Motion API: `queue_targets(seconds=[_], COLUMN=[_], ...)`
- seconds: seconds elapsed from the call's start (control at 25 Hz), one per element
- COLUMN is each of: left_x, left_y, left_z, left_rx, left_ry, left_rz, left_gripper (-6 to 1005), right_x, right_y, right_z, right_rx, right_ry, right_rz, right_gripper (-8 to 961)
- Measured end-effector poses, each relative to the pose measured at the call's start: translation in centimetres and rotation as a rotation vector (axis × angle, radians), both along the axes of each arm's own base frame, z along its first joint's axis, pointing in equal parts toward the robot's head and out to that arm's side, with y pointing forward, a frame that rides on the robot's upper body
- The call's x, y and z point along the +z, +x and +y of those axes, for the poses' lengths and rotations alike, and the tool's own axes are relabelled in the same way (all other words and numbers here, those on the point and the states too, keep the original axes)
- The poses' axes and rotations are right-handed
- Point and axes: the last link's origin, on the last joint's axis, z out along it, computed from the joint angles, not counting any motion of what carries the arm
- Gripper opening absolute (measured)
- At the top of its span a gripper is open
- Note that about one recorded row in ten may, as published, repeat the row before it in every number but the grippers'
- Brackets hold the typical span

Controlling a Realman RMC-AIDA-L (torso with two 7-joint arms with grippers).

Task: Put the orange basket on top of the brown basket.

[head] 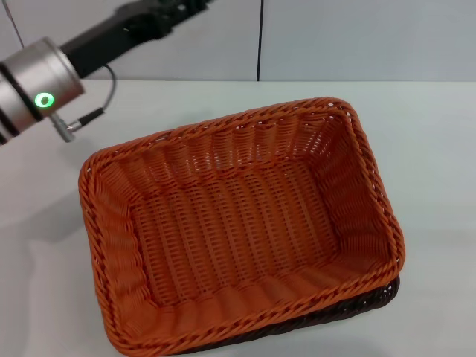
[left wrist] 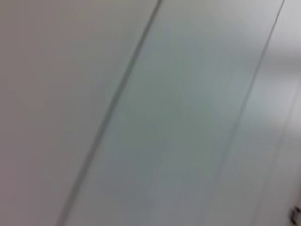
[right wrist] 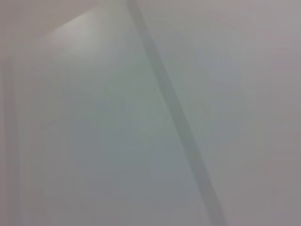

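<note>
The orange basket [head: 238,230] sits nested on top of the brown basket [head: 372,301] in the middle of the white table in the head view. Only a dark sliver of the brown basket's rim shows under the orange one's near right edge. My left arm [head: 44,82] reaches up across the far left, raised away from the baskets; its gripper is blurred at the top edge of the head view. My right arm and gripper are not in view. Both wrist views show only blurred pale wall panels.
The white table [head: 431,149] extends around the baskets on all sides. A pale panelled wall [head: 335,37] stands behind the table's far edge.
</note>
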Motion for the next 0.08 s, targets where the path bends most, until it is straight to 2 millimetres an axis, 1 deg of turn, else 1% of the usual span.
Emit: queue_targets(seconds=[0.04, 0.08], left_x=[0.00, 0.87], left_y=[0.00, -0.97], left_z=[0.00, -0.31], left_rx=[0.000, 0.008], left_ry=[0.000, 0.073], left_rz=[0.000, -0.019], left_gripper=[827, 827], right_x=[0.64, 1.14], right_y=[0.54, 1.03], right_z=[-0.14, -0.25], right_rx=[-0.038, -0.074], right_ry=[0.048, 0.092], right_rz=[0.002, 0.007], right_gripper=[545, 545])
